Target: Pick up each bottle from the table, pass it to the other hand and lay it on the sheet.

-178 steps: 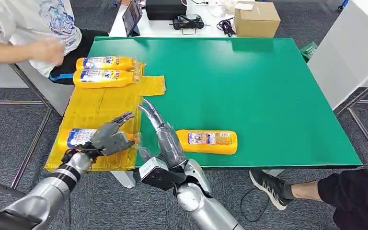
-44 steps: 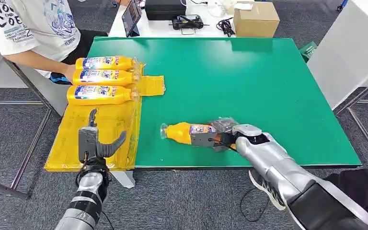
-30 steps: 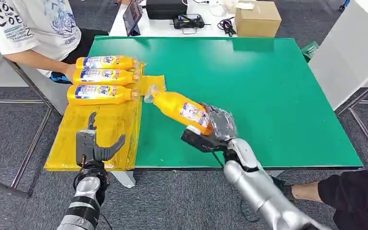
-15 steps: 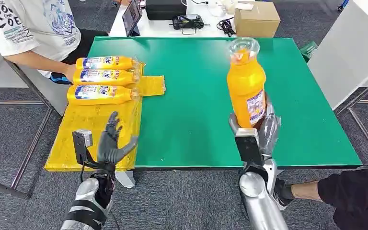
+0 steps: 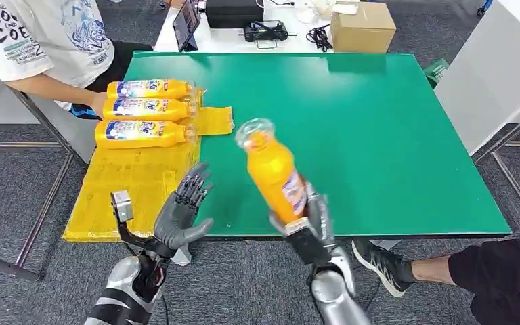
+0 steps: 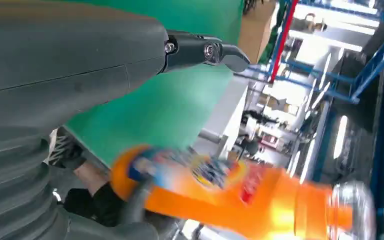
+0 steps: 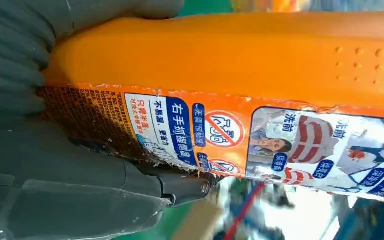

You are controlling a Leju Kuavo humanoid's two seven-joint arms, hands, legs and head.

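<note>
While three bottles (image 5: 145, 112) already lie side by side at the far end of the yellow sheet (image 5: 132, 186), a fourth bottle (image 5: 274, 172) is off the green surface (image 5: 379, 135), held near upright with a slight tilt, cap uppermost, above the near edge. The right hand (image 5: 311, 227) grips it around the lower body; the right wrist view shows fingers (image 7: 55, 170) wrapped firmly over the label end. The left hand (image 5: 179, 210) is empty, fingers spread, palm turned toward the bottle, just beside the near corner of the sheet and apart from the bottle. By my assessment the pick-up is done and the pass between hands is pending; laying this bottle on the sheet remains. Free sheet area lies on the near side of the three laid bottles. A person's arm (image 5: 61, 84) rests just beside those bottles at the sheet's far end, and could obstruct placement there. A cardboard box (image 5: 362, 27) and electronics sit well beyond the sheet; a person's foot (image 5: 382, 261) shows below the surface edge.
</note>
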